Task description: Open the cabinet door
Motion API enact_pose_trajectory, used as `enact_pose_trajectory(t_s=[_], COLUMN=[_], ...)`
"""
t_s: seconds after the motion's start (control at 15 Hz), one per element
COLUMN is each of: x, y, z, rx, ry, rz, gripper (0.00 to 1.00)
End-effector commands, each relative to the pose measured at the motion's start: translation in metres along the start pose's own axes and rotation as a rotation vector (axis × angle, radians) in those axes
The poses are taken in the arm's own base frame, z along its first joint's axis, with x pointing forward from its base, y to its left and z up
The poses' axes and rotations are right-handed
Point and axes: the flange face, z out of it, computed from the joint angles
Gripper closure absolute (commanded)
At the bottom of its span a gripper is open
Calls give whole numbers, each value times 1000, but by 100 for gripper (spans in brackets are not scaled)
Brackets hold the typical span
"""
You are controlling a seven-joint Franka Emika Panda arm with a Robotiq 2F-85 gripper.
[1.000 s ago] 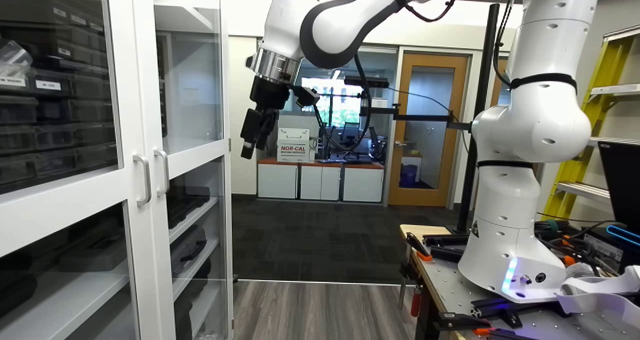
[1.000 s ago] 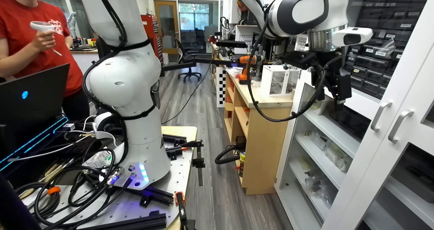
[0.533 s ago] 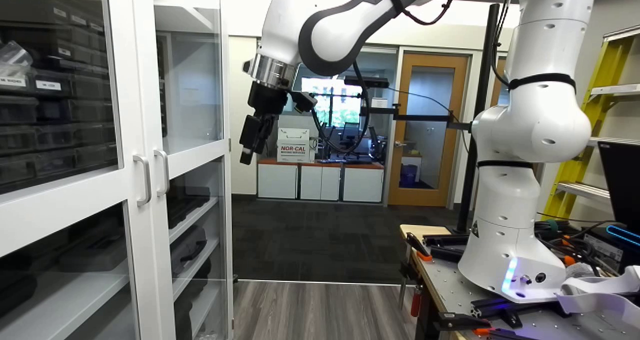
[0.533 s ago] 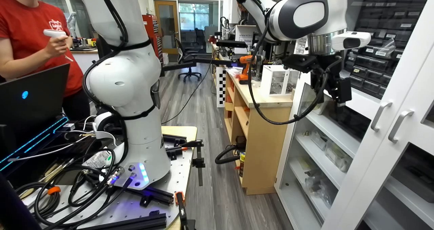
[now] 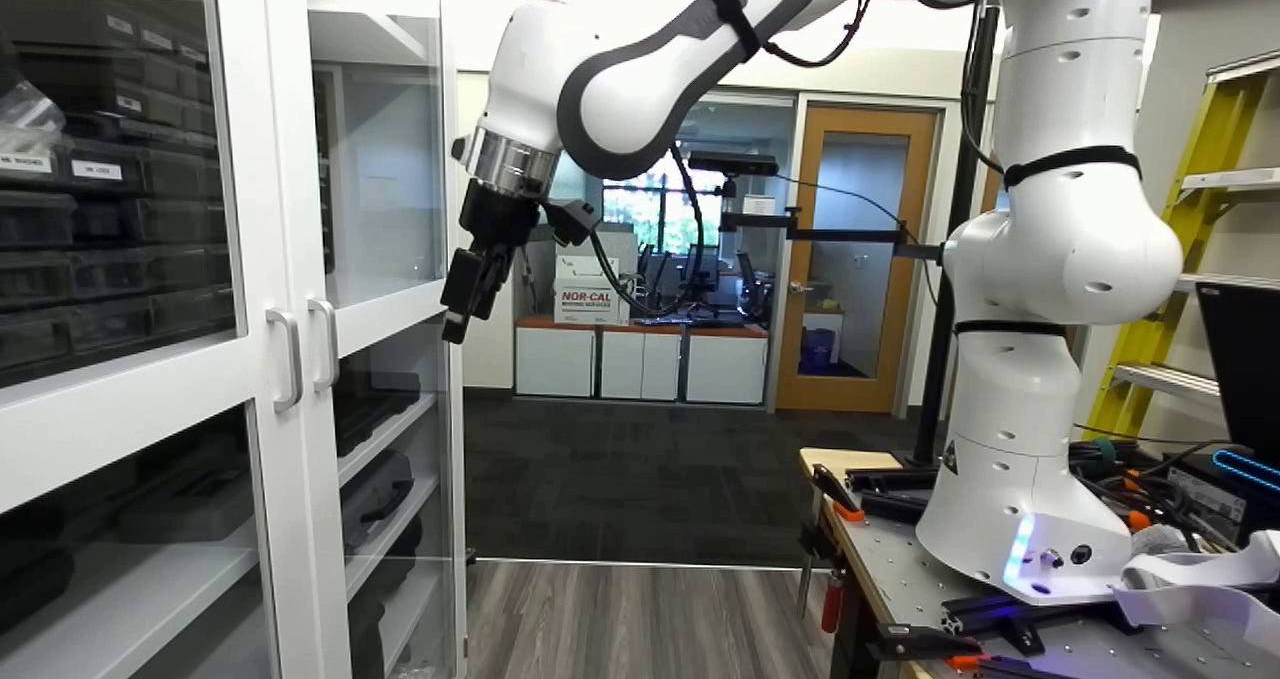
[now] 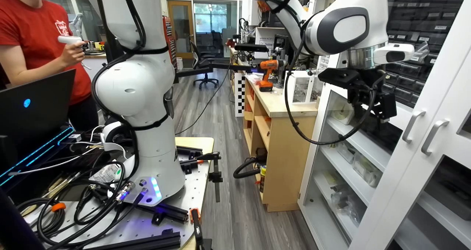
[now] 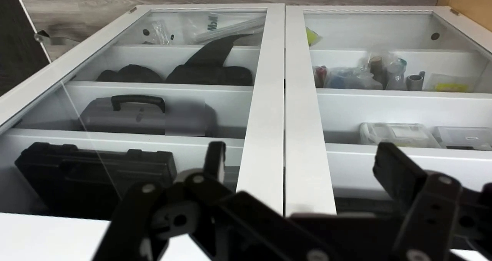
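The cabinet door (image 5: 390, 319) is tall, white-framed and glazed, and stands shut. It also shows in an exterior view (image 6: 456, 145) and on the left in the wrist view (image 7: 265, 118). Its vertical bar handle (image 5: 327, 344) is at mid-height and shows in an exterior view (image 6: 434, 136); in the wrist view no handle shows. My gripper (image 5: 468, 321) hangs tilted down in front of the cabinet, apart from the handle. In the wrist view the gripper (image 7: 301, 153) is open and empty, its fingers wide apart across the seam between the doors.
The matching door (image 5: 120, 424) with dark bins (image 5: 100, 219) behind its glass has its own handle (image 5: 287, 359) beside the seam. A wooden workbench (image 6: 283, 106) adjoins the cabinet. The arm's table (image 5: 890, 569) carries clamps. A person in red (image 6: 44, 58) stands behind a laptop.
My gripper has moved toward the cabinet and lower: left and down in an exterior view, right and down from the opposite side. The doors have not moved.
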Motion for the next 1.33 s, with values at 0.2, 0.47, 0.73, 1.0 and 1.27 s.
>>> enact_pose_trajectory(t_s=[0.2, 0.47, 0.73, 1.0, 1.27], x=[50, 72, 89, 86, 88], y=[12, 17, 21, 16, 17], z=[20, 28, 37, 39, 40], rx=[-6, -1, 7, 6, -1], ry=[55, 96, 136, 115, 128], rz=[-35, -45, -44, -31, -37], gripper=[0, 0, 0, 0, 0])
